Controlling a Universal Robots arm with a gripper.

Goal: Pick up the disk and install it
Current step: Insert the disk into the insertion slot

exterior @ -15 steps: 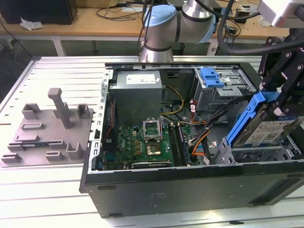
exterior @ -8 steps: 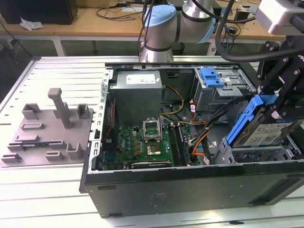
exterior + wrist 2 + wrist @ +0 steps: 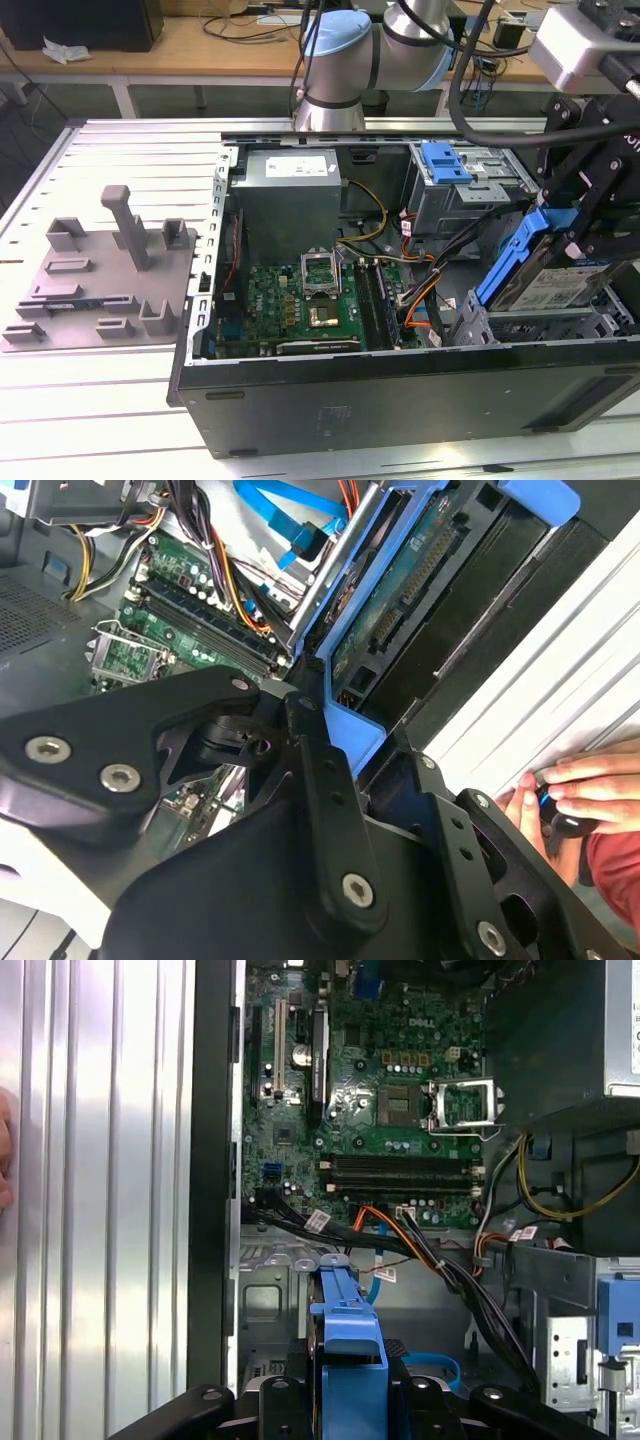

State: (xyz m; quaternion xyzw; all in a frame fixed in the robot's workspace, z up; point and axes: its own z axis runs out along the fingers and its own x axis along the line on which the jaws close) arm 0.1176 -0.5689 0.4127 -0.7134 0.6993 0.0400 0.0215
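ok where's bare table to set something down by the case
Bare table slats lie around the grey fixture, at the exterior view's left, and along the black side of the computer case. Crowded: inside the case, and where the claw grips the disk at the drive cage.

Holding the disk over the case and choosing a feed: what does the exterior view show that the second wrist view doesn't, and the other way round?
Exterior view: the arm's blue-capped joint and a grey fixture plate on the table beside the computer case. Second wrist view: a person's hand holding a small dark object, and the disk from its connector edge. Both: the disk tilted in the tool, and the motherboard.
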